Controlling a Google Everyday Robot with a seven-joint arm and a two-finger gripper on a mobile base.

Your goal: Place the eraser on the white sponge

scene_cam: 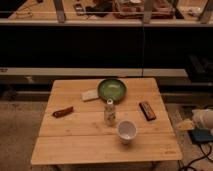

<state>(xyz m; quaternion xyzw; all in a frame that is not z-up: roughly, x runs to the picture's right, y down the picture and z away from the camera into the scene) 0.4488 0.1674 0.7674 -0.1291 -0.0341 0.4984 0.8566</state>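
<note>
**STATUS: ERASER ON TABLE, GRIPPER AT RIGHT EDGE OF FRAME**

Gripper: visible at the right edge of the camera view, off the table to the right of the eraser; its state cannot be told.

Eraser: flat on the wooden table, near the right edge, at 3 o'clock from the small bottle. Its long axis is angled, and nothing touches it.

White sponge: flat, at approx. 11 o'clock from the bottle and just beside the green bowl at the bowl's 8 o'clock. It is well apart from the eraser, with bowl and bottle between them.

White cup: upright, 5 o'clock from the bottle.

Reddish-brown tapered obj.: 9 o'clock from the bottle, near the left edge.
</note>
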